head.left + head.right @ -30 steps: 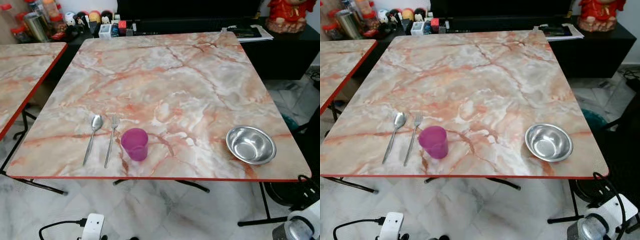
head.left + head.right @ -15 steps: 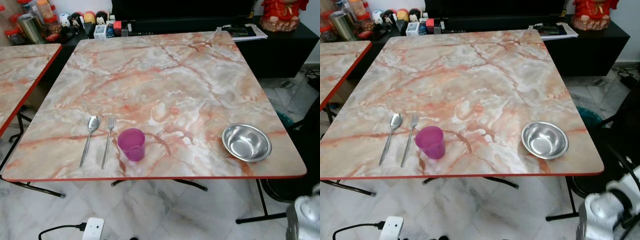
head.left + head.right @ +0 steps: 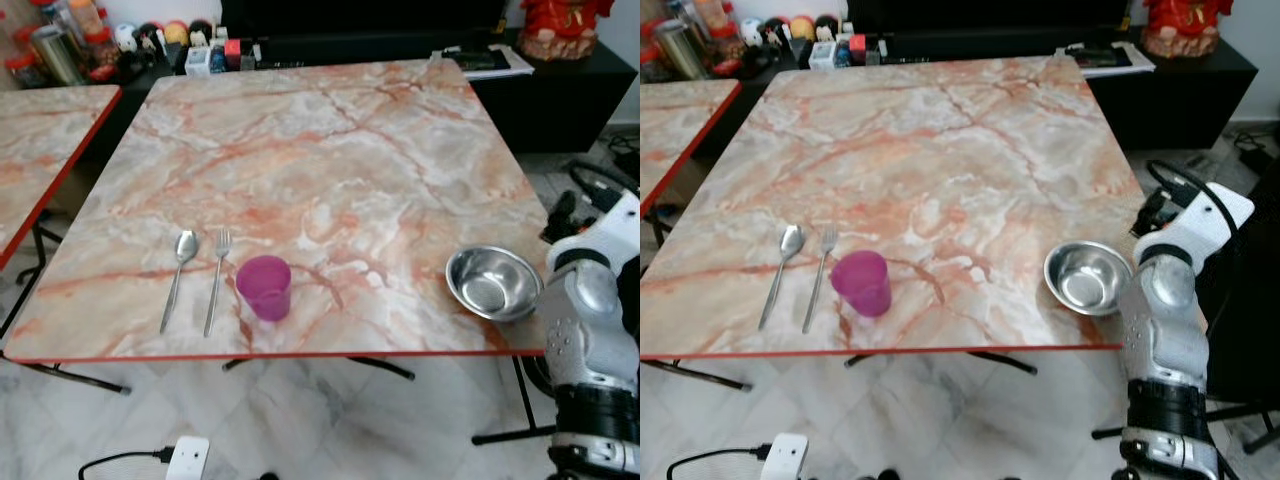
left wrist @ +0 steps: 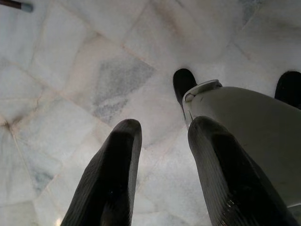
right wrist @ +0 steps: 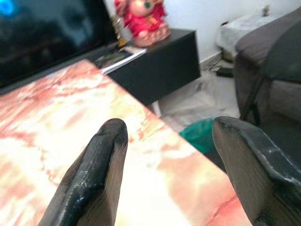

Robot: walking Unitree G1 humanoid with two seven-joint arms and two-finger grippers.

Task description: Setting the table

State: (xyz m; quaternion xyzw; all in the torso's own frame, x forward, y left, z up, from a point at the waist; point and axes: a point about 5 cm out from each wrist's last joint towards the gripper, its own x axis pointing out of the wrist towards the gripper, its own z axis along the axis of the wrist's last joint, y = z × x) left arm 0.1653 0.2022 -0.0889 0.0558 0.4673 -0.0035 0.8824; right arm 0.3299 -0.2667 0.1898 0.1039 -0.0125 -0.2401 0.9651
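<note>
Steel bowl (image 3: 493,284) edge hidden behind right arm (image 3: 590,320); right claw (image 5: 169,141) and left claw (image 4: 162,136) spread, empty

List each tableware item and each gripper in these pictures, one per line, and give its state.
purple cup: upright on the table, looks empty.
steel bowl: right way up, empty, near the table's right edge.
spoon: lying flat, left of the fork.
fork: lying flat, left of the cup.
right gripper: open, holding nothing, over the table.
left gripper: open, holding nothing, over the floor.
</note>
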